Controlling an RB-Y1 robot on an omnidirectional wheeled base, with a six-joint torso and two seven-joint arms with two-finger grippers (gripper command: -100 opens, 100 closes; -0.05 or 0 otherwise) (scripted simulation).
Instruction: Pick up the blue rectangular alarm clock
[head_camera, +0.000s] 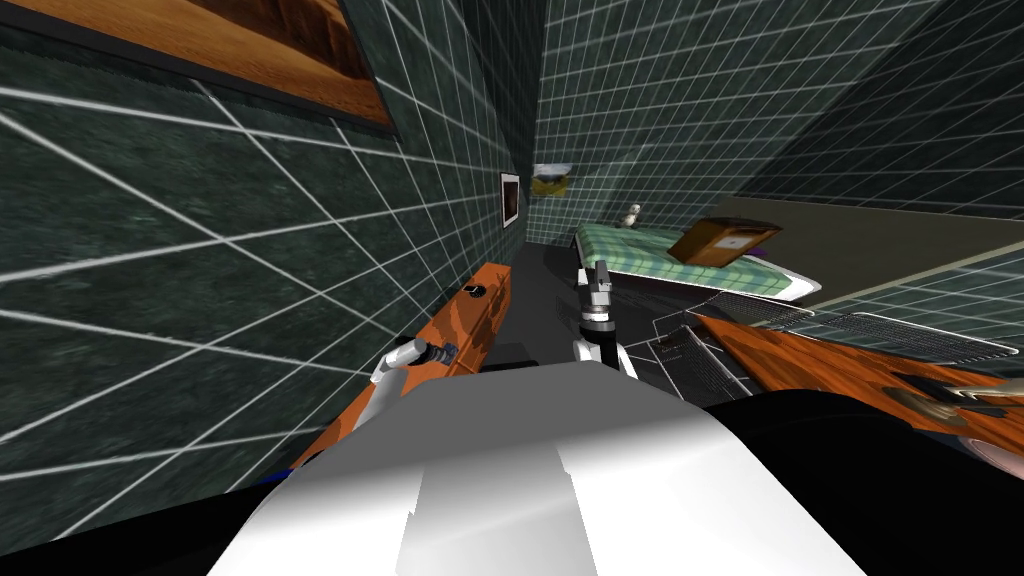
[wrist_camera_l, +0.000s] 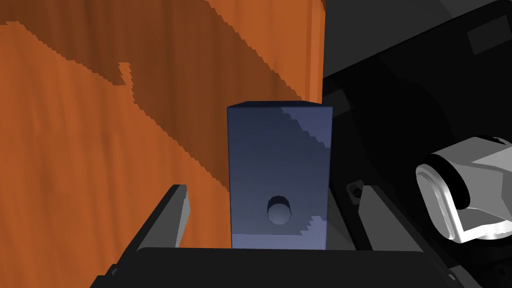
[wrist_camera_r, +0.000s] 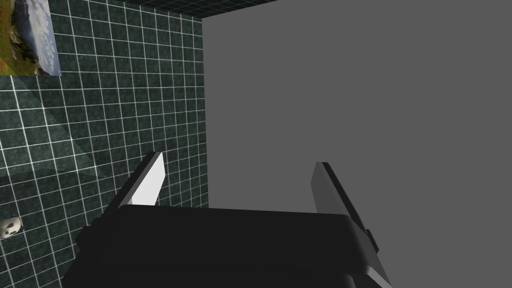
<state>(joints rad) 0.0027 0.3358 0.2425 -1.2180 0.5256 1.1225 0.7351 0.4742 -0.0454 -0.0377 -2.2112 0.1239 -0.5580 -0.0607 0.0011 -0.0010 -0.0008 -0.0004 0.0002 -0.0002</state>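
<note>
Item: blue rectangular alarm clock (wrist_camera_l: 279, 165), a plain dark-blue block with one small round knob (wrist_camera_l: 279, 210) on the broad face turned toward the left wrist camera.

Location: on the orange-brown wood-grain desk (wrist_camera_l: 75, 150), close beside the desk's edge, with dark floor beyond that edge. In the head view the desk runs along the dark green tiled wall (head_camera: 200, 250) on my left, and the clock shows as a small blue patch at the tip of the left arm.

Orientation: long axis in line with the fingers, running straight away from the dark gripper body. The knob end lies nearest the body and the far end points out past the fingertips.

Left gripper (wrist_camera_l: 274, 190): jaws spread wide, one finger on each long side of the clock, a visible gap on both sides. Nothing is gripped.

Right gripper (head_camera: 600, 272): held up ahead of the chest, pointing toward the dark green tiled wall and a plain grey surface. Jaws stand wide apart and hold nothing.
</note>
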